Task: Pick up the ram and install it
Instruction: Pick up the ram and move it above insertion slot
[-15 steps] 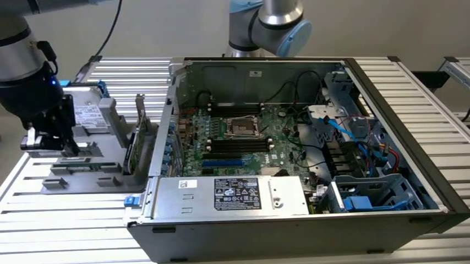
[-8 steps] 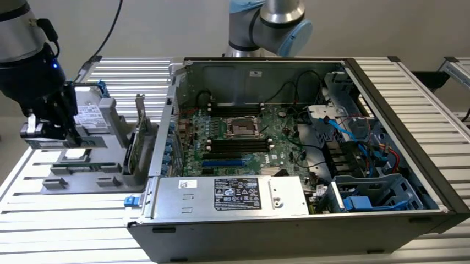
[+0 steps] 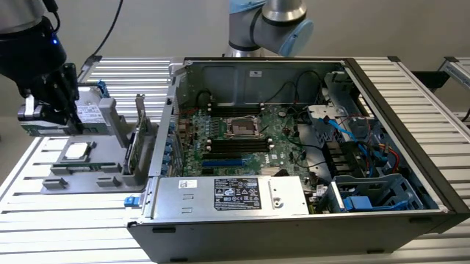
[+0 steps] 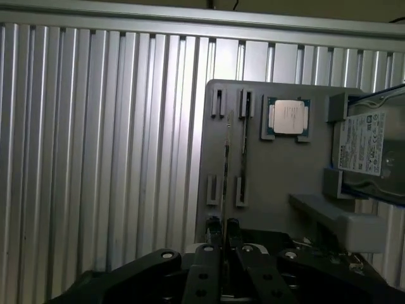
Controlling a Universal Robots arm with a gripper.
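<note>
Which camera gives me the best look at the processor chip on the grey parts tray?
The wrist view: the processor chip faces the camera, its silver lid and green border plain, on the grey parts tray. The exterior view shows it slanted, at that view's left, beside the computer case.

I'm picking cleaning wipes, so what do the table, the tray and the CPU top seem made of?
Table: likely aluminium, ribbed silver slats with a dull sheen. Tray: probably matte grey plastic, flat and glareless. CPU top: bright metal lid, catching light.
</note>
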